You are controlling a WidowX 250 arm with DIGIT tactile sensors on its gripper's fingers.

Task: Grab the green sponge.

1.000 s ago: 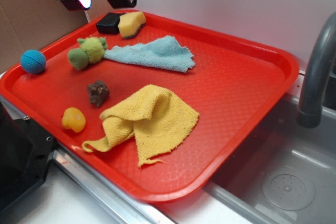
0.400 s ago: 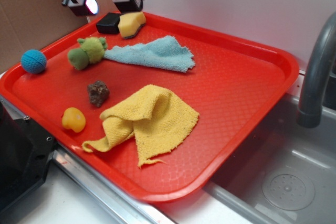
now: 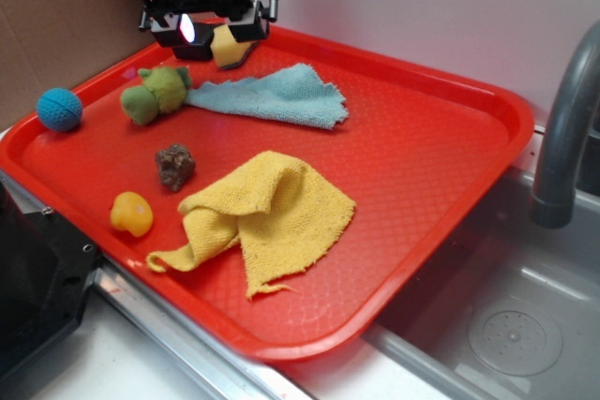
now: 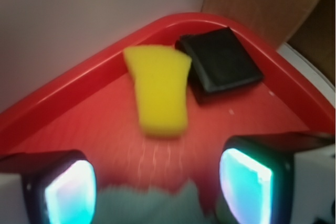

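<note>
The sponge (image 4: 160, 91) lies in the tray's (image 3: 450, 128) far corner, touching the black block (image 4: 220, 62). The gripper (image 4: 157, 182) hovers short of the sponge, jaws spread, holding nothing. Risk: 1 finger lands on the block or tray rim, so the sponge skids away.

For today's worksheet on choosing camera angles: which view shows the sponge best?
The wrist view: the sponge lies fully visible, though slightly blurred, beside the black block. In the exterior view the end effector hides part of it.
</note>
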